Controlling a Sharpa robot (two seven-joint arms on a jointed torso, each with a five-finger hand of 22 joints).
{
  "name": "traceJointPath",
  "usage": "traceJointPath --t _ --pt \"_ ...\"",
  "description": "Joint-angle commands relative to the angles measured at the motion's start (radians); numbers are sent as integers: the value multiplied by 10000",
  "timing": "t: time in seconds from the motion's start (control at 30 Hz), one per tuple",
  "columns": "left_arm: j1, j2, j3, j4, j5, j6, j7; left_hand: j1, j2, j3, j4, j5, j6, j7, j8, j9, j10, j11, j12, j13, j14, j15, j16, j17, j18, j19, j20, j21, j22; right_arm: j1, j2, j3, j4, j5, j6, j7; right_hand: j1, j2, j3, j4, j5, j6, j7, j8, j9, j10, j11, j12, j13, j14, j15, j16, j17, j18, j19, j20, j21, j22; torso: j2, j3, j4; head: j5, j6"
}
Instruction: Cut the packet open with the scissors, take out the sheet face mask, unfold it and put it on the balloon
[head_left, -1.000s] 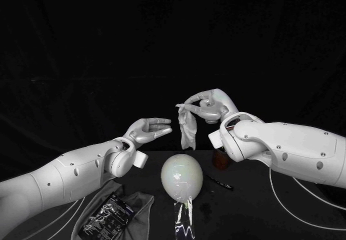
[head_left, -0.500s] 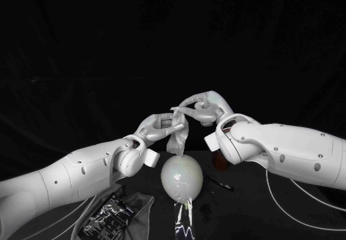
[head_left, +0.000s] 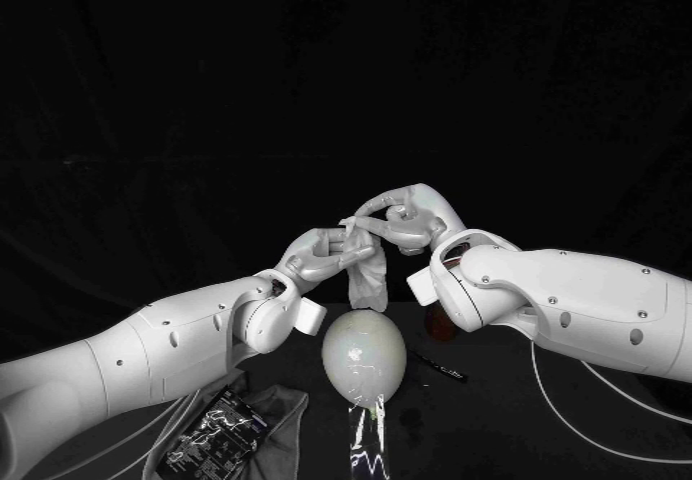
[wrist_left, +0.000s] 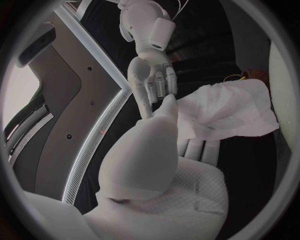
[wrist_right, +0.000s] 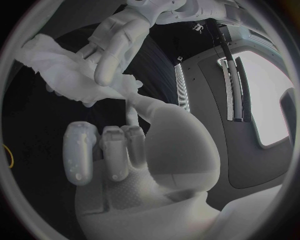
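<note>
Black table | sheet mask hangs folded at 12 o'clock of balloon | my right hand pinches its top, my left hand closes around it from 8 o'clock | probably limp, slippery, tearable: I'd hold separate edges

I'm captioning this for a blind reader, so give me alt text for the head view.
Above a black table, the right robot hand holds a folded white sheet mask hanging above a pale balloon, while the left robot hand closes around it. A dark packet lies at the near left.
</note>
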Motion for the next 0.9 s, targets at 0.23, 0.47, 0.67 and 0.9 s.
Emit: traceJointPath --t 0.23,0.47,0.67,0.9 --pt "25 -24 14 26 800 278 167 345 60 880 379 14 839 100 82 -68 1119 -291 -138 -109 930 -320 300 176 540 970 -4 296 26 -2 -26 7 -102 -34 99 58 -1 63 15 -65 29 66 -17 41 264 957 -55 43 2463 1023 -59 40 2626 -98 493 -1 26 2277 10 -5 6 -11 6" --pt "26 -131 12 24 1007 190 81 188 -301 1363 527 19 667 229 -244 -252 1122 -186 -582 -129 968 -275 174 174 530 951 5 159 -100 -3 -49 7 -200 -35 78 55 -1 63 16 -69 29 64 -16 44 266 956 -55 39 2461 1023 -60 40 2626 -99 496 -2 33 2279 3 -3 -2 -21 7" --pt "27 -213 11 33 1063 248 -79 61 -671 1661 508 20 374 269 -559 -407 802 -103 -827 -126 1336 -311 241 209 587 1151 -20 185 -115 -3 -55 7 -270 -34 50 58 -1 63 16 -69 29 64 -16 44 266 956 -55 39 2461 1023 -60 40 2626 -99 496 -2 33 2279 5 -2 -1 -20 20" --pt "29 -193 8 48 636 513 -494 87 -1106 2068 432 21 162 237 -817 -532 534 -107 -817 -119 1854 -422 323 238 617 1622 -139 339 -94 -4 77 7 -357 -10 18 81 -4 62 17 -75 30 60 -15 51 271 942 -54 6 2440 1023 -60 40 2626 -98 494 -3 28 2277 9 -1 0 -3 16"
